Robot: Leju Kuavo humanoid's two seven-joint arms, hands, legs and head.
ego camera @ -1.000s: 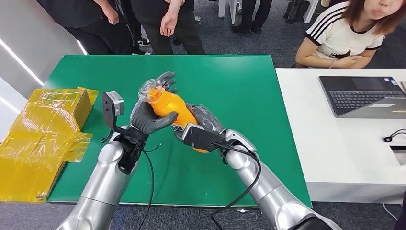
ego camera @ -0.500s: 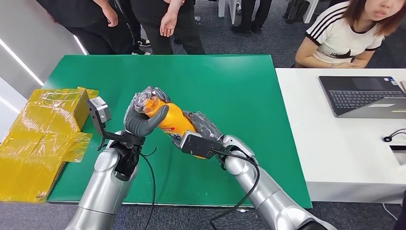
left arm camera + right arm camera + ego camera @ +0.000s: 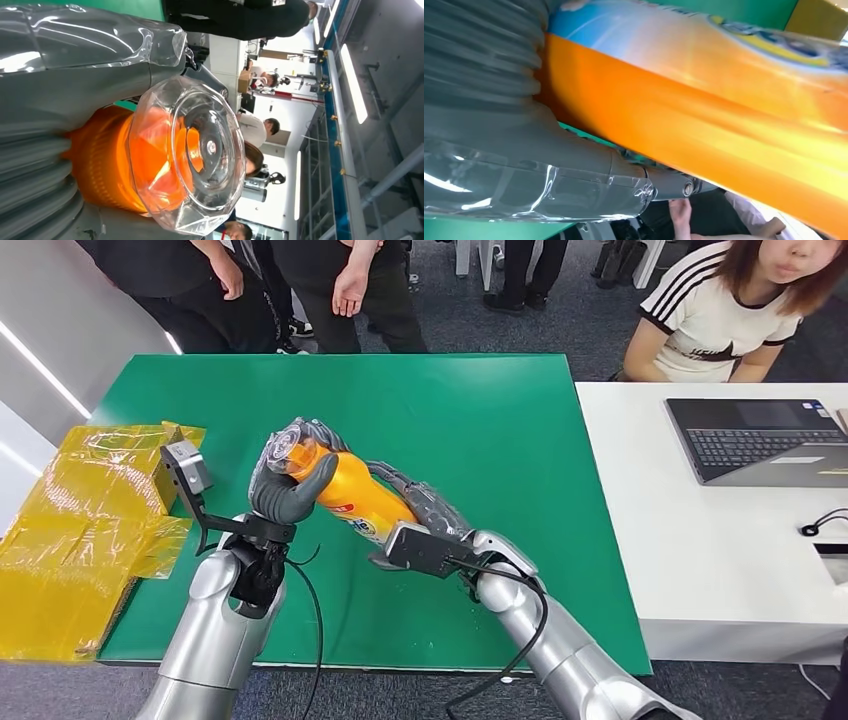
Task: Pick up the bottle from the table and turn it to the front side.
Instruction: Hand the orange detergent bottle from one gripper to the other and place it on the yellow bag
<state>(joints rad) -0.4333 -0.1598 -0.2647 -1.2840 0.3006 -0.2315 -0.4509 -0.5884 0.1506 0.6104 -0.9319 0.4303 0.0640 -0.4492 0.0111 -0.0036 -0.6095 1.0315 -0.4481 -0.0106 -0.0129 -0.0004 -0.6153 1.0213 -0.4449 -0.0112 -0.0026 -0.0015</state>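
1. my left hand (image 3: 288, 485) wraps the neck end of the bottle (image 3: 352, 498), fingers curled around it just under the clear cap (image 3: 288, 448), thumb across the near side.
2. my right hand (image 3: 420, 508) is opening, letting go of the bottle's lower body, fingers lying along its far side; the base is hidden behind my wrist camera (image 3: 418, 548).
3. the bottle is held by my left hand alone, off the table (image 3: 500, 440), tilted with the cap toward my left hand and the base toward my right.
4. in my left wrist view the faceted cap (image 3: 192, 152) sits just past my thumb (image 3: 75, 92), end-on, with the orange neck under it.
5. in my right wrist view the orange body (image 3: 704, 125) runs across my thumb (image 3: 549, 165), with a blue and yellow label (image 3: 744, 35) along one side.
6. against a second ago: the bottle has tipped lower and lies flatter, and the cap has swung further toward my left side and nearer the box (image 3: 90, 510).
7. my left hand has turned with it, now holding the neck from the side and below; its wrist camera (image 3: 185, 468) has shifted toward the box.
8. my right hand has moved only a little, and a label with red and blue print (image 3: 352, 518) now faces up.
9. beyond my right hand, a laptop (image 3: 760, 440) on a white desk (image 3: 700, 540); a person (image 3: 720, 310) sits behind it.
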